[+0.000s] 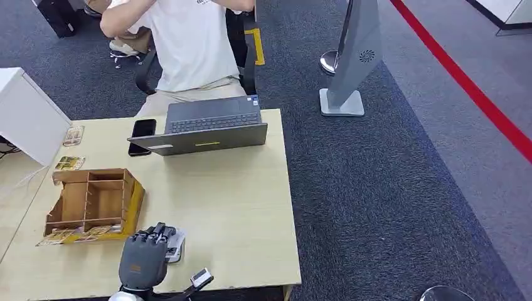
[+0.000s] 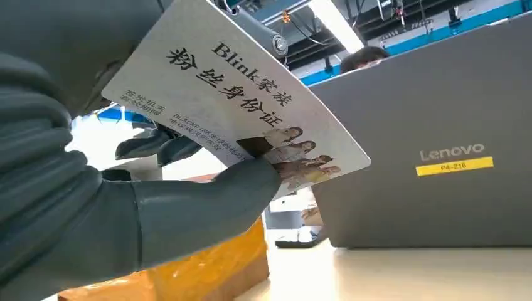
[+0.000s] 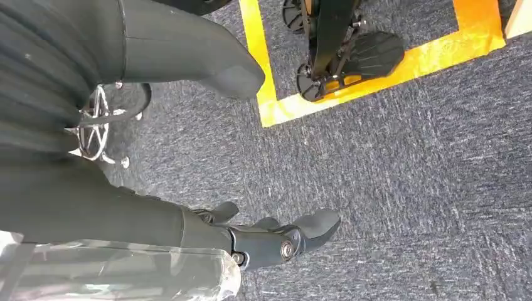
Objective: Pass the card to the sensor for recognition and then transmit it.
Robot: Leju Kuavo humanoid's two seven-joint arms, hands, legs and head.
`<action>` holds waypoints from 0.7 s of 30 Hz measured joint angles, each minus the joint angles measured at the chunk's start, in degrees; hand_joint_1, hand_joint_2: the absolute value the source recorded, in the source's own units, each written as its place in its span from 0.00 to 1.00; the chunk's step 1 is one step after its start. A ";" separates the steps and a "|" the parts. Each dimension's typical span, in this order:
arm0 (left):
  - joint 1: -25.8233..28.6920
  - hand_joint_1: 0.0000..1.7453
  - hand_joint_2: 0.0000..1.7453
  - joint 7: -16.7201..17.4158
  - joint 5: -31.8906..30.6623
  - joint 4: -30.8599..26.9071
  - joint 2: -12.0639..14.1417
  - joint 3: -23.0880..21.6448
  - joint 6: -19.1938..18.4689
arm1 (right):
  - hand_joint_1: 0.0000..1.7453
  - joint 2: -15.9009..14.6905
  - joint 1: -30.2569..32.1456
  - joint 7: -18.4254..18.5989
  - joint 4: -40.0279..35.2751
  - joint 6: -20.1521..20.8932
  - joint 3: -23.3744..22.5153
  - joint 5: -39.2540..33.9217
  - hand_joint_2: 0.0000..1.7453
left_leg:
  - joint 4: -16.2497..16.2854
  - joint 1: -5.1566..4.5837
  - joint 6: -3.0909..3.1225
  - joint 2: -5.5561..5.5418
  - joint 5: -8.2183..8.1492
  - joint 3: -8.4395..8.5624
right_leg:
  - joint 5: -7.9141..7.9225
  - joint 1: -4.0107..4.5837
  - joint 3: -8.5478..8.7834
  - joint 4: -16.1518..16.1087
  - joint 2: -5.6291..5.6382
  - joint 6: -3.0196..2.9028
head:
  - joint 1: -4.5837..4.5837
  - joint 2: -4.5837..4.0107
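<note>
At the table's near edge the left hand (image 1: 145,256) pinches the card (image 2: 235,103) — tilted, its long axis toward the laptop (image 1: 210,125) — while the right hand (image 3: 188,157) hangs empty, fingers apart.

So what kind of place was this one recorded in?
Most likely an office or lab demo area: a grey carpet floor with red line tape, a wooden desk holding a Lenovo laptop, and a person seated on an office chair behind it.
</note>
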 joint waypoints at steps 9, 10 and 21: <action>-4.19 1.00 1.00 5.87 0.52 8.19 1.86 -0.50 -1.75 | 0.00 0.00 0.00 -0.11 0.00 0.13 0.00 0.41 1.00 | 0.00 0.01 -0.01 -0.01 0.02 0.00 | 0.00 0.01 0.00 0.01 -0.01 0.00 | 0.00 0.00; -4.62 1.00 1.00 5.99 0.72 9.22 2.03 -0.50 -2.27 | 0.00 0.00 0.00 -0.09 0.00 0.13 0.00 0.44 1.00 | 0.00 0.01 -0.01 -0.01 0.02 0.00 | 0.00 0.01 0.00 0.01 -0.01 0.00 | 0.00 0.00; -9.27 1.00 1.00 10.58 0.55 17.23 2.60 -0.37 -8.18 | 0.00 -0.02 0.00 0.83 0.00 0.39 0.00 1.09 1.00 | 0.00 -0.01 0.02 -0.08 0.01 0.01 | 0.00 -0.01 0.11 0.00 -0.12 0.00 | 0.00 0.00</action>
